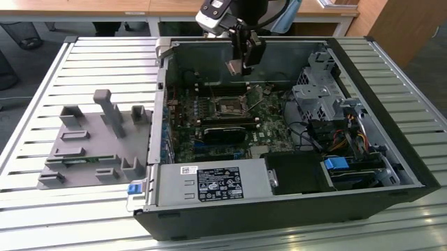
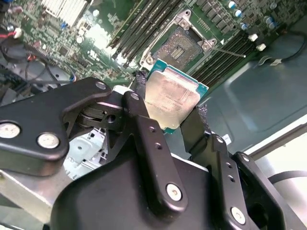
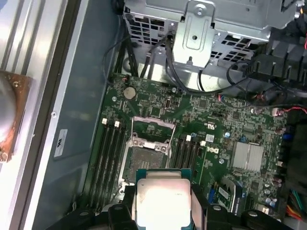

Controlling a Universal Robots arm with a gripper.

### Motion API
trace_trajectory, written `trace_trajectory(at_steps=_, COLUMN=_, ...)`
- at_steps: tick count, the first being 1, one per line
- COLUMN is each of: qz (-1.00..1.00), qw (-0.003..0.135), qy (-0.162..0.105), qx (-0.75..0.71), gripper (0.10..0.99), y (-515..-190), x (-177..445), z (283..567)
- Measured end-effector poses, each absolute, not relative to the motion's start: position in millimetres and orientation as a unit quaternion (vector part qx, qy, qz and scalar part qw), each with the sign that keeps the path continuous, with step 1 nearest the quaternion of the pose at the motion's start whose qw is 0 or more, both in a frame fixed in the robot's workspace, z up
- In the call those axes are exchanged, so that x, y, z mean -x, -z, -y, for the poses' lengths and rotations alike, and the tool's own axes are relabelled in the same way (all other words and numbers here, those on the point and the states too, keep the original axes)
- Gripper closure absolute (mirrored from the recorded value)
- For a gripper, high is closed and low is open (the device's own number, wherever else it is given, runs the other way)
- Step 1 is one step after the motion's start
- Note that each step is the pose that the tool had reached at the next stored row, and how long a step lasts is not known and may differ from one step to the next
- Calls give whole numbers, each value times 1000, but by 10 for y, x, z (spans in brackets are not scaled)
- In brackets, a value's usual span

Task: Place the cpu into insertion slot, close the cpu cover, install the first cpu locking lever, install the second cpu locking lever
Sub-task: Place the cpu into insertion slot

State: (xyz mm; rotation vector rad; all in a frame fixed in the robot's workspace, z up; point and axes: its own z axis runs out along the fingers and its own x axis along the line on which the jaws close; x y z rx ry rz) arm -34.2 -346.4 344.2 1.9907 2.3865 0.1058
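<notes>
the tool [image 2: 169, 106] grips the cpu [image 2: 173, 96] by two opposite edges, clear of the open insertion slot [image 2: 180, 48]. the exterior view shows the cpu at a slant; the first wrist view crops it.

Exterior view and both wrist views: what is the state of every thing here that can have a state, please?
Black two-finger gripper: shut on the cpu.
Small square silver-grey cpu: held in the air, not yet in the slot.
Black-framed square insertion slot: empty, uncovered.
Thin silvery metal cpu cover: swung open, standing up beside the slot.
Black computer case: lying flat, side panel off.
</notes>
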Motion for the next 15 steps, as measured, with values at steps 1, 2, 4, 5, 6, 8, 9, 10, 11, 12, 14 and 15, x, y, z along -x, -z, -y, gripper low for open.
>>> trace_trajectory(at_steps=1, qz=-764, qw=16, qy=-34, qx=-644, gripper=549, y=-3428, x=342, z=3459)
trace_trajectory(at_steps=2, qz=-762, qw=15, qy=-33, qx=-647, gripper=549, y=-3413, x=342, z=3455)
trace_trajectory(at_steps=4, qz=-757, qw=14, qy=-32, qx=-653, gripper=549, y=-3380, x=342, z=3442)
trace_trajectory(at_steps=5, qz=-754, qw=14, qy=-31, qx=-656, gripper=549, y=-3362, x=342, z=3436)
trace_trajectory(at_steps=6, qz=-751, qw=13, qy=-31, qx=-659, gripper=549, y=-3343, x=342, z=3430)
trace_trajectory(at_steps=8, qz=-745, qw=13, qy=-29, qx=-666, gripper=549, y=-3306, x=342, z=3418)
trace_trajectory(at_steps=9, qz=-743, qw=12, qy=-29, qx=-669, gripper=549, y=-3289, x=342, z=3412)
trace_trajectory(at_steps=10, qz=-740, qw=12, qy=-28, qx=-672, gripper=549, y=-3271, x=342, z=3408)
trace_trajectory(at_steps=11, qz=-736, qw=12, qy=-28, qx=-676, gripper=549, y=-3253, x=342, z=3404)
trace_trajectory(at_steps=12, qz=-733, qw=12, qy=-28, qx=-680, gripper=549, y=-3235, x=342, z=3400)
trace_trajectory(at_steps=14, qz=-725, qw=12, qy=-27, qx=-688, gripper=549, y=-3197, x=342, z=3394)
trace_trajectory(at_steps=15, qz=-721, qw=12, qy=-27, qx=-692, gripper=549, y=-3179, x=342, z=3392)
